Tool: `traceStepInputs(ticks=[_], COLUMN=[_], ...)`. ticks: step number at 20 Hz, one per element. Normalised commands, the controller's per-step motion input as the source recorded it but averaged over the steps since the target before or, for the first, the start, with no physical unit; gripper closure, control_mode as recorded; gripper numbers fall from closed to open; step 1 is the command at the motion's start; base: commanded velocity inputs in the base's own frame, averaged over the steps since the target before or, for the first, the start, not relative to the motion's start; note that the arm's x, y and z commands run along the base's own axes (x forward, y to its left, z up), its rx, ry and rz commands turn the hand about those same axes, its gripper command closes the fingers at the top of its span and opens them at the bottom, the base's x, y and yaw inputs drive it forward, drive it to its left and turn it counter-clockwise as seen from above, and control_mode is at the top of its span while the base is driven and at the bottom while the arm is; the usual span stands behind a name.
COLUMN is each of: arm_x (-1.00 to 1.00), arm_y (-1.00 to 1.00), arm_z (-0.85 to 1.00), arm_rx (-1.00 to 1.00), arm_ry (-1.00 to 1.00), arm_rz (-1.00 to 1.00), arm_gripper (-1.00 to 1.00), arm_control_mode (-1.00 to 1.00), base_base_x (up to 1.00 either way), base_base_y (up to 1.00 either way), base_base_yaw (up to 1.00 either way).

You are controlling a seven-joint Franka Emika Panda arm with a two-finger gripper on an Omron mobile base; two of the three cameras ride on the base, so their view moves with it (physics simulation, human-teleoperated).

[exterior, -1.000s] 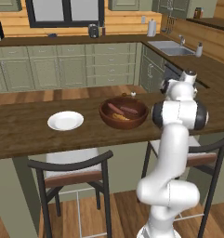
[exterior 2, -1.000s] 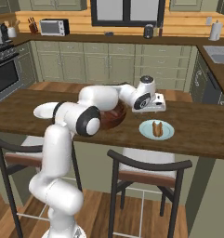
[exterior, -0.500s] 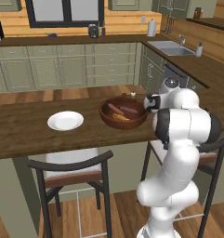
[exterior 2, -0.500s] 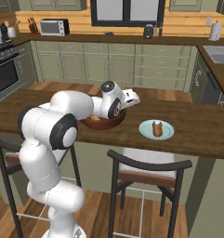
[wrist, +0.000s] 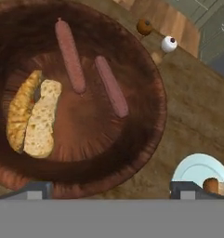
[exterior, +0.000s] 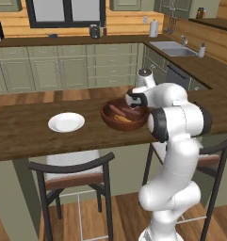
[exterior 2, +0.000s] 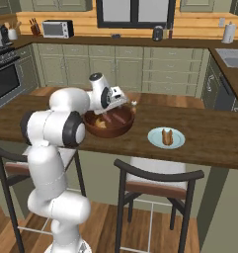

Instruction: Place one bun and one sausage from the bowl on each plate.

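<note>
Where bowl point(wrist: 146, 116) lies: sausages point(wrist: 69, 56), bun point(wrist: 32, 118).

There were no words, numbers, labels or signs that could be read on anything in these pictures.
</note>
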Motion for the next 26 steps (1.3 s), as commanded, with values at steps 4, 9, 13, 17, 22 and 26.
traceStepInputs(ticks=[4,9,13,17,22,26], arm_x=[0.65,0.55,0.32,0.38,0.27,0.14], arm_y=[0.29,-0.16,-0.14,-0.01,-0.29,-0.26], arm_z=[-0.85,-0.48,-0.75,-0.38,-0.46,-0.56], arm_rx=[-0.01,-0.06,-0.06,-0.04,-0.01,-0.04], arm_ry=[0.23,0.04,0.08,-0.03,0.0,-0.02], arm_rz=[0.02,0.0,0.0,0.0,0.0,0.0], arm_gripper=[-1.0,-1.0,-1.0,-1.0,-1.0,1.0], arm_control_mode=[-1.0,-1.0,-1.0,-1.0,-1.0,-1.0], base_base_x=[0.0,0.0,0.0,0.0,0.0,0.0], base_base_y=[0.0,0.0,0.0,0.0,0.0,0.0], base_base_yaw=[0.0,0.0,0.0,0.0,0.0,0.0])
